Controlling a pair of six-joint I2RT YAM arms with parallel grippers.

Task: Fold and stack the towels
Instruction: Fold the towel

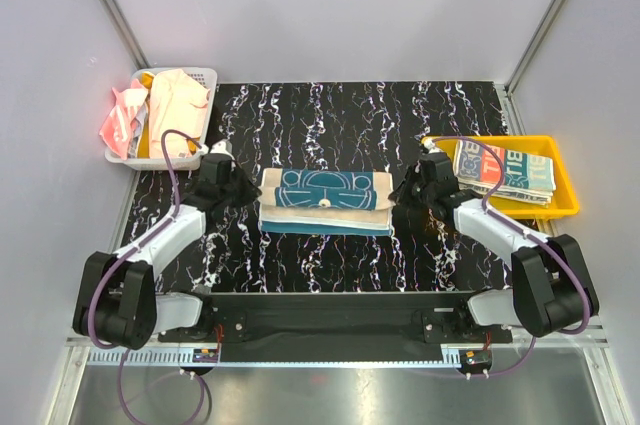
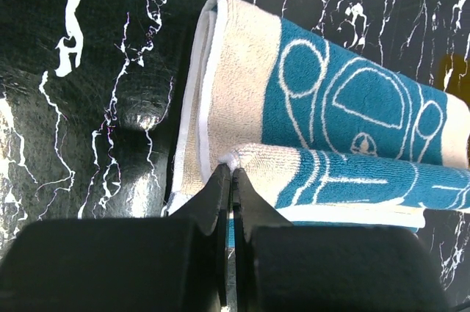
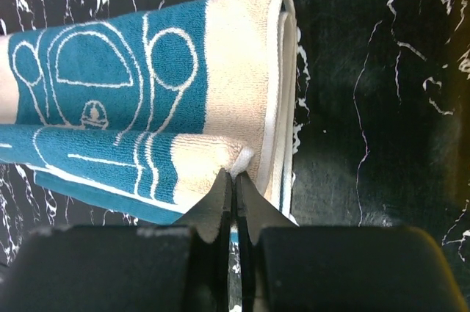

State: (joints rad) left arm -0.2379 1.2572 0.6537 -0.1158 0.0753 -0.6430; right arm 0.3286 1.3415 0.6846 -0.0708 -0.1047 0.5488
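- The teal-and-cream towel (image 1: 325,200) lay partly folded at the middle of the black marbled table (image 1: 330,125), between the two arms. Crumpled towels (image 1: 175,105) filled the white mesh basket (image 1: 200,75) at far left, and folded towels (image 1: 505,173) sat in the yellow tray (image 1: 565,200) at right.
- The left gripper (image 2: 232,172) was clenched on the near corner of the towel's upper layer at its own end. The right gripper (image 3: 235,172) pinched the matching corner at the other end.
- The cloth looked light, soft and limp — likely to sag between two holds, with a nap unlikely to slip. The hemmed corners, already taken, seemed the surest place to hold, both raised evenly so the fold stayed square.
- The overhead view gave the whole layout but showed the fingertips only small at the towel's ends. Only the wrist views showed the pinch itself and the stacked layers at each end — and neither showed the basket or the tray's contents.
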